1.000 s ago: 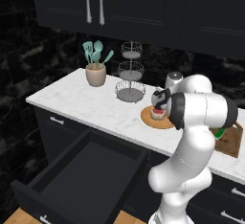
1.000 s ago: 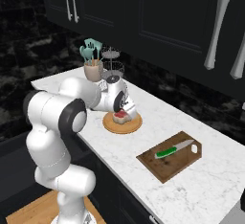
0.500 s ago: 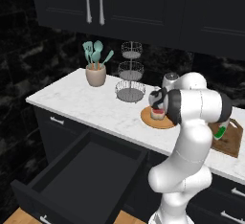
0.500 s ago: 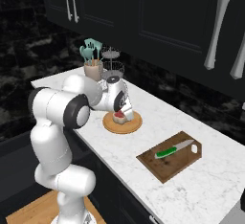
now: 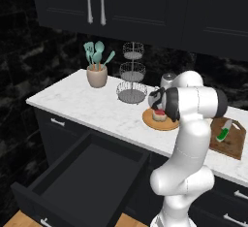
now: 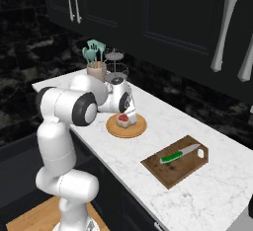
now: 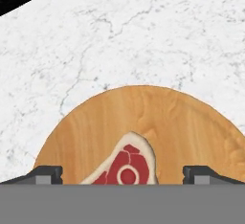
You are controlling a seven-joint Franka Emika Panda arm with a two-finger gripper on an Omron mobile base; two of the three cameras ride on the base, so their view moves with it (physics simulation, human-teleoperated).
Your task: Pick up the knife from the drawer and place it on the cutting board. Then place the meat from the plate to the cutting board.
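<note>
end effector: wide open, empty, just above meat | meat: on plate, between fingertips | knife: on board | drawer: open

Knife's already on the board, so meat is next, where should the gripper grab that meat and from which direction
Come straight down from above and close on the white fatty sides of the meat, which lies flat, red face up, on the plate. In the hand view the open gripper already straddles it, a fingertip on each side.
</note>
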